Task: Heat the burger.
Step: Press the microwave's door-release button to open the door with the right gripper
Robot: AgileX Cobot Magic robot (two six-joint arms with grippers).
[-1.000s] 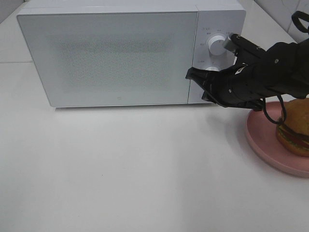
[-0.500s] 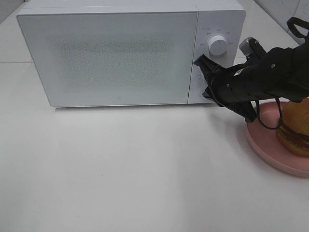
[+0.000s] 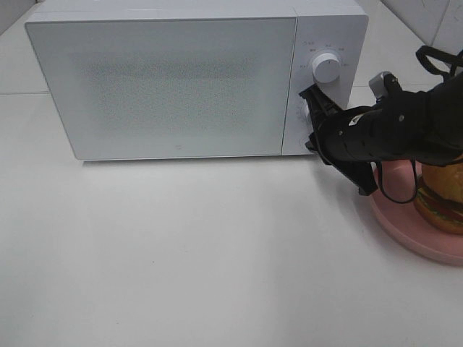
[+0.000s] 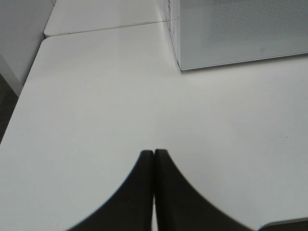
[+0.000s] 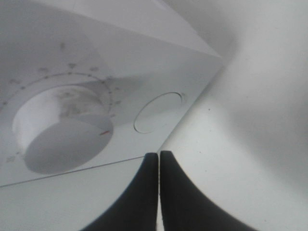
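Note:
The burger (image 3: 440, 196) sits on a pink plate (image 3: 396, 217) at the right edge of the exterior view, its top hidden behind my right arm. The white microwave (image 3: 181, 79) stands with its door closed. My right gripper (image 3: 312, 143) is shut and holds nothing; it is pressed up close to the low part of the control panel. In the right wrist view its fingertips (image 5: 158, 155) sit just off the panel's edge, beside a round button (image 5: 159, 112) and the lower knob (image 5: 62, 132). My left gripper (image 4: 154, 152) is shut and empty above bare table.
The upper knob (image 3: 325, 69) on the panel is uncovered. A corner of the microwave (image 4: 240, 33) shows in the left wrist view. The white table (image 3: 202, 253) spreads in front of the microwave, with a seam between tabletops (image 4: 106, 26) behind the left arm.
My right gripper has barely moved from its place at the control panel, while the wrist turned. The left gripper shows no change.

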